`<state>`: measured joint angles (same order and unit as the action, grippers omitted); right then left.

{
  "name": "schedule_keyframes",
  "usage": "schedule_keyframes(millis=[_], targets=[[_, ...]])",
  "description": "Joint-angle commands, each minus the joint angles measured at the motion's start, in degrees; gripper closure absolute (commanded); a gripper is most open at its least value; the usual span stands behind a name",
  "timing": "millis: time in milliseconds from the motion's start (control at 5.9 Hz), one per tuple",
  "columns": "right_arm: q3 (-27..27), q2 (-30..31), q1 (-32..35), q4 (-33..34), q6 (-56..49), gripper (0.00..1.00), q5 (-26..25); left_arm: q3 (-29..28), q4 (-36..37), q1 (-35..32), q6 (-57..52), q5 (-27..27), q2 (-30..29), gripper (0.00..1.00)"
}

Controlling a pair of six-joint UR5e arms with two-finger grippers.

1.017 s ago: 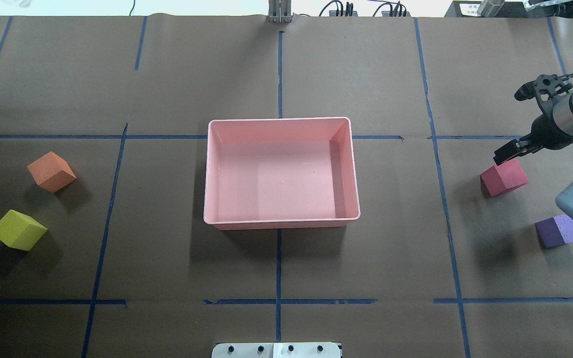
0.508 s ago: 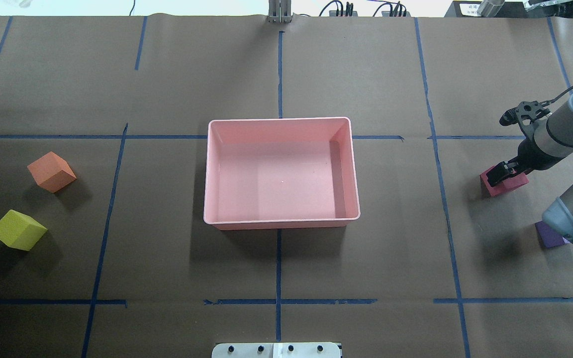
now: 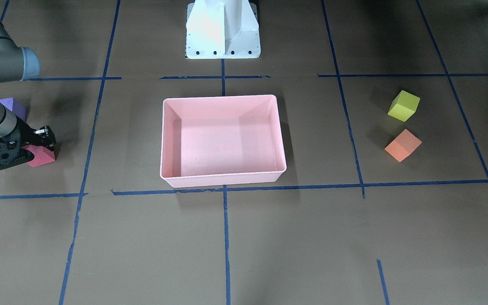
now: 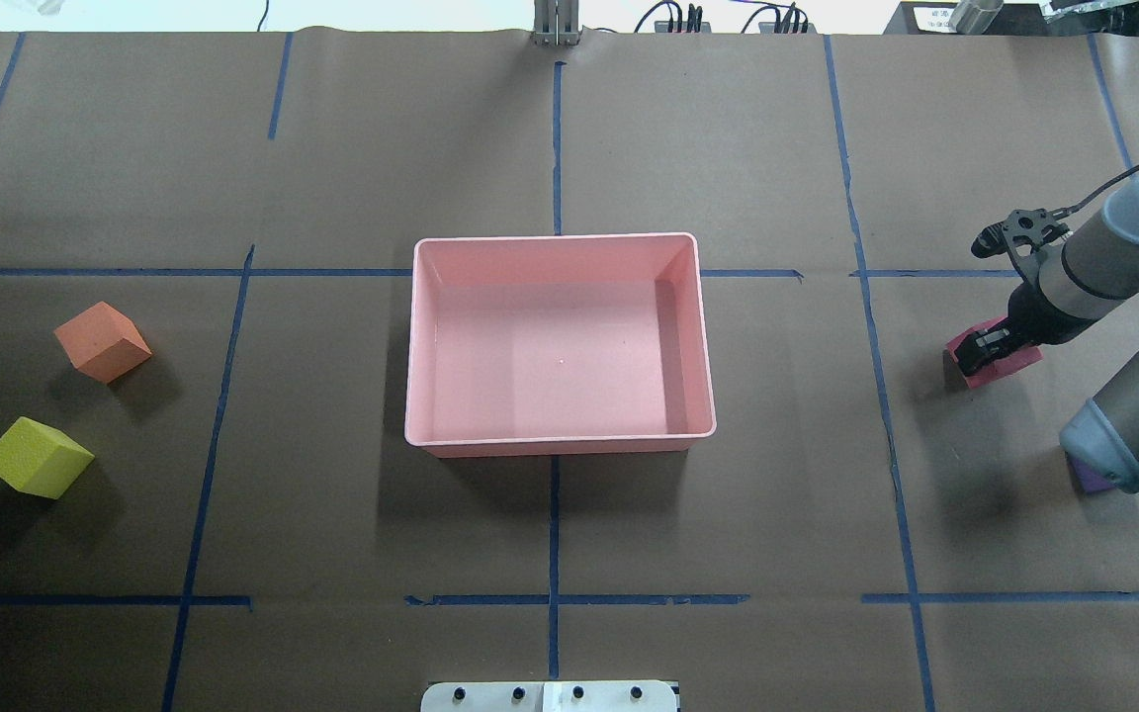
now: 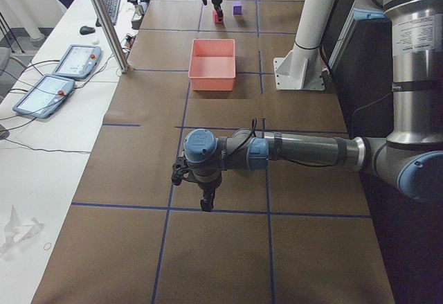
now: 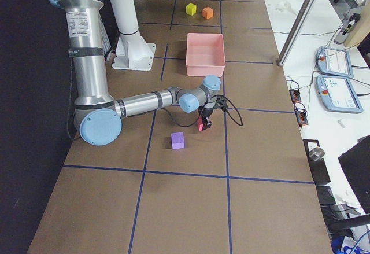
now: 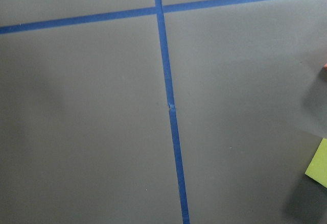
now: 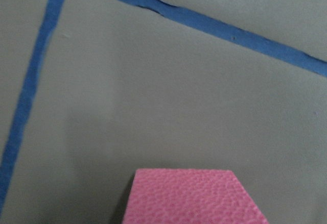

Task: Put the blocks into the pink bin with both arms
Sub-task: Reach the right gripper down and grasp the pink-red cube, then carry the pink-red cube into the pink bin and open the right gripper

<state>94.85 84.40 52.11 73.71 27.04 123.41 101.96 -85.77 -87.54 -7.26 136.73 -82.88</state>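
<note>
The pink bin (image 4: 560, 238) is sitting mid-table, with brown paper showing between its rim and every block. The right gripper (image 4: 987, 348) is reaching down onto the red block (image 4: 1009, 364), well right of the bin. Its fingers are straddling the cube, but I cannot tell whether they are pinching it. The purple block (image 6: 177, 140) is lying nearby. The orange block (image 4: 102, 341) and yellow-green block (image 4: 36, 457) are resting far left. The left gripper (image 5: 206, 201) is hanging over the table, and I cannot tell its opening.

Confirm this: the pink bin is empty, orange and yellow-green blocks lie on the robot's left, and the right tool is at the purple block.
One error: the right tool is at the red block, not the purple block, which lies apart, as the overhead exterior view shows. The rest stands.
</note>
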Motion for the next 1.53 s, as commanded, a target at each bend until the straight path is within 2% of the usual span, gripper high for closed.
schedule_keyframes(millis=[0,339,508,678,847,1017,1186,1356], targets=[[4.0,-6.0,-0.1,1.3,10.8,0.86,0.2,2.2,-0.3,0.0,0.3,-0.1,-5.0,0.0],[3.9,-21.7,-4.4,11.8,26.9,0.84,-0.1,2.5,-0.9,0.1,0.4,0.4,-5.7,0.0],[4.0,-27.0,-6.7,15.3,32.9,0.83,-1.4,2.6,-2.1,0.3,1.5,0.4,-5.8,0.0],[3.8,-32.9,-10.9,18.6,41.9,0.83,-4.5,2.7,-5.3,3.0,4.6,0.3,-5.9,0.0],[3.2,-38.7,-16.4,23.6,47.4,0.81,-9.9,2.5,-11.1,6.8,8.5,0.0,-5.5,0.0],[2.4,-40.8,-20.1,24.6,52.1,0.35,-13.2,2.5,-13.5,11.6,13.9,-0.3,-5.6,0.0],[2.2,-41.5,-21.6,24.6,53.2,0.01,-16.4,2.3,-15.6,15.8,19.9,-0.4,-6.1,0.0],[2.5,-41.1,-21.5,24.6,52.2,0.0,-16.3,1.5,-18.8,18.5,22.2,-0.5,-6.9,0.0]])
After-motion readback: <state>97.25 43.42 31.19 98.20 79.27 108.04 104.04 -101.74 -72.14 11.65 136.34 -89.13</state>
